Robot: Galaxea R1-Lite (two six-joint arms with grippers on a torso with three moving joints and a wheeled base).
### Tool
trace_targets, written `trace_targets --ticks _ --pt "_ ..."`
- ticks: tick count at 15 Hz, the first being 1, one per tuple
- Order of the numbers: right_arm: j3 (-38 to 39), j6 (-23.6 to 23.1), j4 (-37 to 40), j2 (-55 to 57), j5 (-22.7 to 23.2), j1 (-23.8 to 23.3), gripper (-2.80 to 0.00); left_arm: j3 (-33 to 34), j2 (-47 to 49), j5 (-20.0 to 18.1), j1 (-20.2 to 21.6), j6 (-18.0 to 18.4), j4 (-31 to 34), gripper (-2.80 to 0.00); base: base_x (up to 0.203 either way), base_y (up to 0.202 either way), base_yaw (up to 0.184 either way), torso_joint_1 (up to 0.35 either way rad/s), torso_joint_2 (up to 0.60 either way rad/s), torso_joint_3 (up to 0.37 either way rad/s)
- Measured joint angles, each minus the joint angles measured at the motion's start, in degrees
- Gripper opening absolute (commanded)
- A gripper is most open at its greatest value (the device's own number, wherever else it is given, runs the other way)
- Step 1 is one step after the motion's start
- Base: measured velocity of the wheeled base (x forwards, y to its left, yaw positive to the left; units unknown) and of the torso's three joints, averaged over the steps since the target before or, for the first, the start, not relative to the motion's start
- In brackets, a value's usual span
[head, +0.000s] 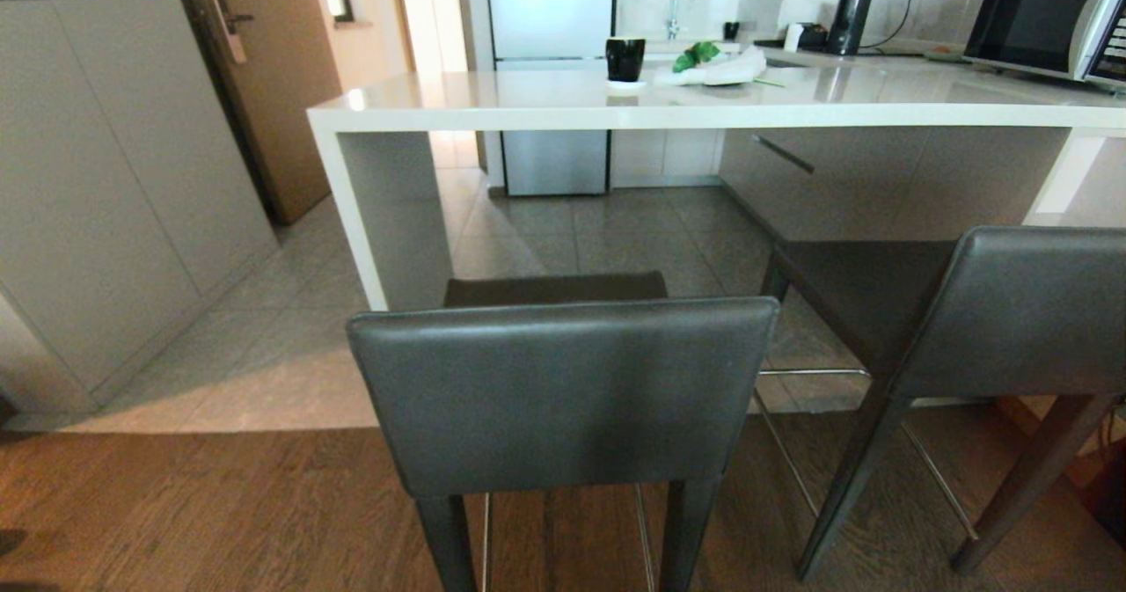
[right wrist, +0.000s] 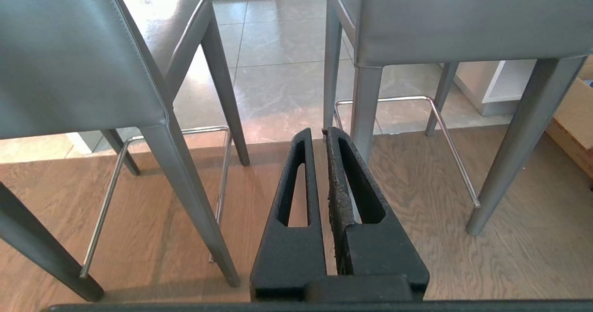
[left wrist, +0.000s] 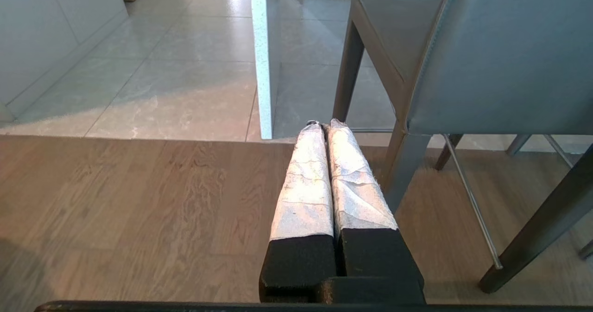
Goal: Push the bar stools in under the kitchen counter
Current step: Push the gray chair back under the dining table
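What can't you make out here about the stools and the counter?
- Near stool: seat mostly hidden by its own backrest, head view; feet cut off by the bottom edge.
- Right stool: cut off by the right edge.
- Counter: right end past the frame.
- Both grippers: outside the head view.

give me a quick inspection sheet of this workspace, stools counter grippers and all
surface: kitchen counter, glossy off-white slab top with a white side panel.
job's things: two bar stools; left stool stands back from the counter's edge, backrest toward the camera; right stool sits at an angle beside it. Neither is under the counter yet.
clutter: black cup, green leaf on white cloth, microwave, black kettle.
grippers: left gripper jaws shut, holding nothing, low over the wood floor; right gripper jaws shut, empty, low between the stools.
cables: one black cord to a wall socket.
surroundings: grey cabinet, wooden door, tiled floor beyond the counter.
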State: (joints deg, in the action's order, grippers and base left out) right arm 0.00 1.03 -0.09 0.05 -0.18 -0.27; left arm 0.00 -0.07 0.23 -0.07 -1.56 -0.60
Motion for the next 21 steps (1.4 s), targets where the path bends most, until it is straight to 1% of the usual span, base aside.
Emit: trace_targets --ticks 13,21 --pt "0.0 0.02 0.08 0.0 -0.01 0.0 -2.8 0.0 0.0 -0.01 0.1 0.0 0.0 -2.8 0.0 -0.005 0.0 0.0 0.0 0.0" --pt "0.0 0.01 0.03 0.02 0.02 0.0 -2.8 0.0 0.0 -0.01 0.05 0.02 0.0 -2.8 0.0 -0.183 -0.001 0.003 0.0 0.003"
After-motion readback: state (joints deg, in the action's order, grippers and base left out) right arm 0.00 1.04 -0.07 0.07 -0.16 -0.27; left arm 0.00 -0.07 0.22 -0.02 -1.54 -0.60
